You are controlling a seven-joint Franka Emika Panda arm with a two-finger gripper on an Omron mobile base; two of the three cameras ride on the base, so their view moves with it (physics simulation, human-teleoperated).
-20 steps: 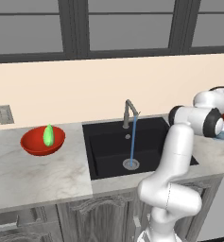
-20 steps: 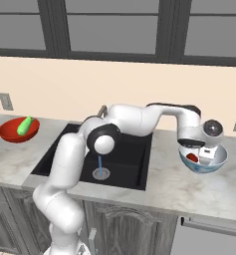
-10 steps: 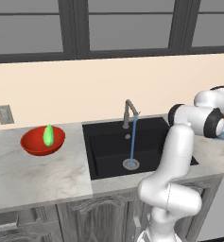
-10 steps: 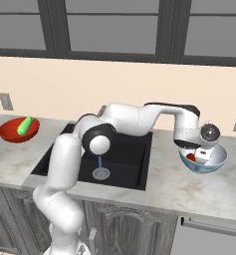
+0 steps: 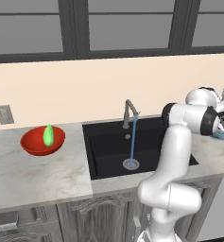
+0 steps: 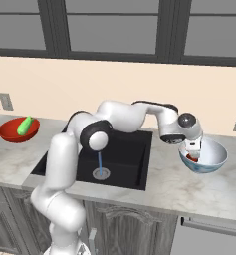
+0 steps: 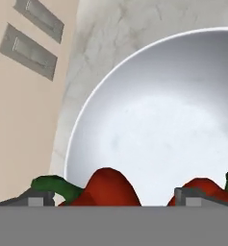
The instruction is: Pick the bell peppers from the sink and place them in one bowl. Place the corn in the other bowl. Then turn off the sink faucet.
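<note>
A: Where is the end effector [image 6: 193, 151] hanging, and how are its jaws standing?

B: It is hanging inside the white-and-blue bowl [image 6: 214, 158] on the worktop [image 6: 189, 187], jaws spread wide, gripping nothing.

A: And the task items?

B: Both bell peppers [image 7: 106, 187] are lying in that bowl. The corn [image 5: 48, 135] is sitting in the red bowl [image 5: 34, 146]. The faucet [image 5: 128, 111] is pouring water into the sink [image 5: 108, 158].

Desk [image 5: 33, 175]: pale veined marble look, smooth, slight sheen. Sink [image 5: 108, 151]: matt black; drain metal. Faucet [image 5: 128, 111]: grey brushed metal. Left bowl [image 5: 35, 145]: glossy red. Right bowl [image 7: 149, 120]: smooth white inside, soft gloss, ceramic-like. Peppers [image 7: 106, 190]: shiny red skin, green stems. Cupboards [image 6: 134, 226]: grey wood grain. Wall plates [image 7: 29, 48]: dull grey metal.
</note>
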